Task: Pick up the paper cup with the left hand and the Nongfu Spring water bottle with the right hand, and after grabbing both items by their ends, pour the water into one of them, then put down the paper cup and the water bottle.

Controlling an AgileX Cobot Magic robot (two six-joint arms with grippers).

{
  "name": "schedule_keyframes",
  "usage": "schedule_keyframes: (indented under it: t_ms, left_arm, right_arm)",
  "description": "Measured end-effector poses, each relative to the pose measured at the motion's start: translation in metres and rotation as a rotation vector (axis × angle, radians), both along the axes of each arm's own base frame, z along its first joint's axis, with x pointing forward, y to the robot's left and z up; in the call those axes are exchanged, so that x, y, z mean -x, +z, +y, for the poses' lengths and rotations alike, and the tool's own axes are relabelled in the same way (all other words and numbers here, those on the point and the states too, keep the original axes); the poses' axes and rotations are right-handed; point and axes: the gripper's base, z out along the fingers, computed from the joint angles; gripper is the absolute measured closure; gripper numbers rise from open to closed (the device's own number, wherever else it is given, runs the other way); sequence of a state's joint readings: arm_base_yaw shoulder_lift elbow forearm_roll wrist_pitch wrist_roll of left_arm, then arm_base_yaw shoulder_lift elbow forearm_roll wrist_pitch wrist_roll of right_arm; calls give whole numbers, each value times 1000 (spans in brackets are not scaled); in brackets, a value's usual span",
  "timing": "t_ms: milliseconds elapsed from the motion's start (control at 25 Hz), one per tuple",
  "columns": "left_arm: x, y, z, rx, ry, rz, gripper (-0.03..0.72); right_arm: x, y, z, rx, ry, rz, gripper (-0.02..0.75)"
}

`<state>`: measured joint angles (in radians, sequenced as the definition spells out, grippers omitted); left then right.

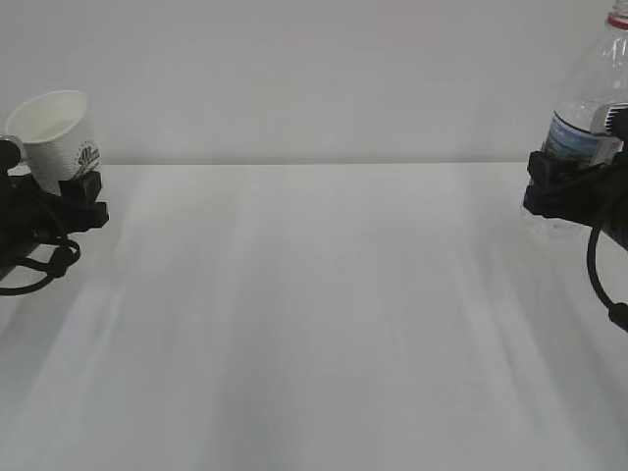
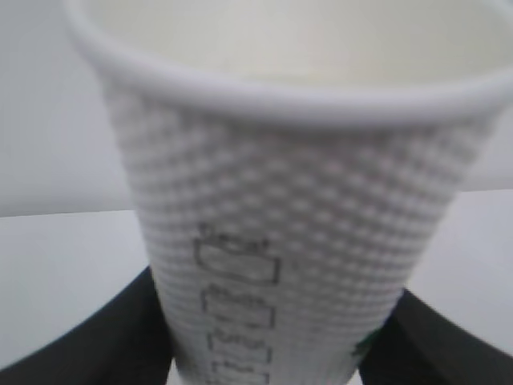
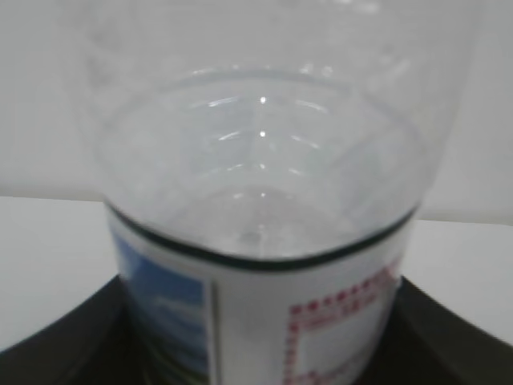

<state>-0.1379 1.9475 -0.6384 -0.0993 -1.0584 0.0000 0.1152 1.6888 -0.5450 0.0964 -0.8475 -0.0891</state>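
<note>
My left hand (image 1: 69,191) grips small white embossed paper cup (image 1: 57,132) at far left, tilted, clear of white counter (image 1: 314,324). My right hand (image 1: 569,182) clamps tall clear plastic water bottle (image 1: 589,108) at far right. Both pickups done; bringing together, pouring, setting down remain.

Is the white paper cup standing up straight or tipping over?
Tipping a little. The small white tapered paper cup leans toward the left edge in the exterior view, held off the white table in the black left gripper.

The small white tapered paper cup (image 1: 54,132) is at the far left of the white table (image 1: 314,324). The tall clear plastic bottle (image 1: 589,108) is at the table's far right, well apart from it.
</note>
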Motion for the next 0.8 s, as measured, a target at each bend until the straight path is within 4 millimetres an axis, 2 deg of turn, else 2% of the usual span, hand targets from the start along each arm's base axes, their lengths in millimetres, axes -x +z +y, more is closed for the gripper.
schedule_keyframes:
  t_ms: [480,800]
  left_arm:
    - [-23,-23,27,51,75,-2,235]
    - [-34,-43,25,54,59,24,235]
  right_arm:
    - [0,0,2,15,28,-2,233]
    - [0,0,2,16,29,-2,233]
